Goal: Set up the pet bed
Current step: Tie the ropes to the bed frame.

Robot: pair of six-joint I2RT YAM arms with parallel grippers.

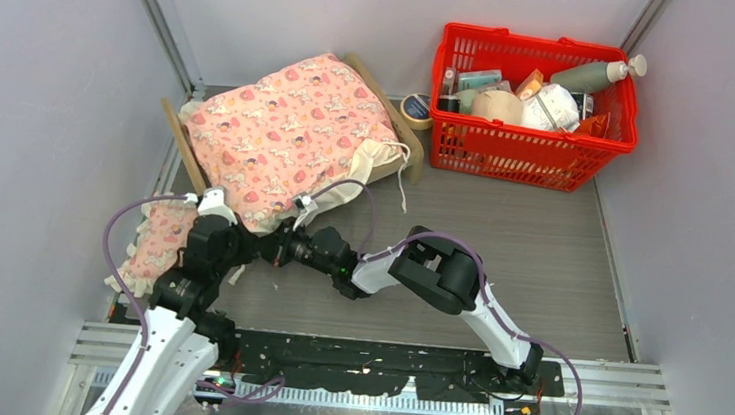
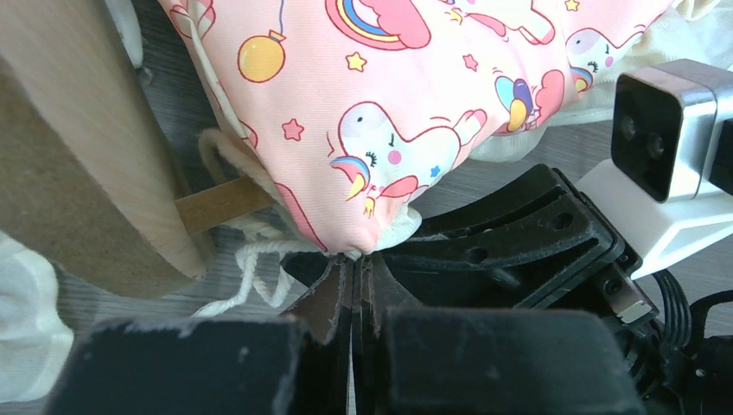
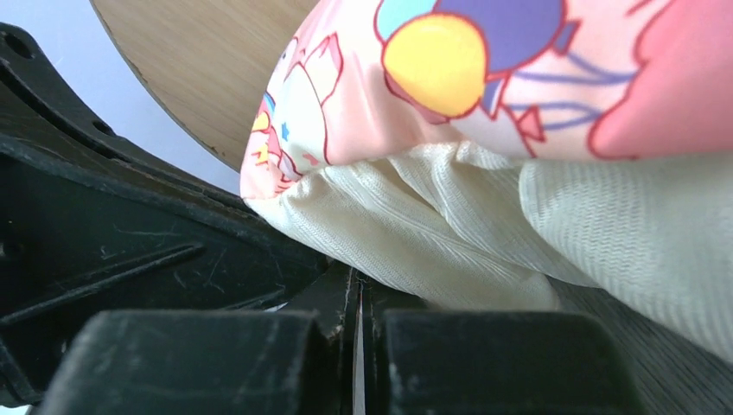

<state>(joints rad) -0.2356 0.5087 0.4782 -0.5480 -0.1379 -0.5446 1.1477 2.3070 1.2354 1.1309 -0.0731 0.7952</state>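
Note:
The pet bed (image 1: pixel 184 147) stands at the back left, its plywood frame showing at both ends. The pink patterned blanket (image 1: pixel 289 135) covers it and hides the mattress. My left gripper (image 1: pixel 250 241) and right gripper (image 1: pixel 278 248) meet at the blanket's near corner. In the left wrist view my left gripper (image 2: pixel 356 262) is shut on the blanket's corner (image 2: pixel 389 156), beside the bed's wooden board (image 2: pixel 86 173). In the right wrist view my right gripper (image 3: pixel 357 284) is shut on the blanket's cream frill (image 3: pixel 415 233), with the bed's board (image 3: pixel 207 69) behind it.
The small pink frilled pillow (image 1: pixel 154 244) lies on the table left of my left arm. A red basket (image 1: pixel 529 153) full of items stands at the back right. A tape roll (image 1: pixel 415 108) sits between bed and basket. Grey walls close both sides.

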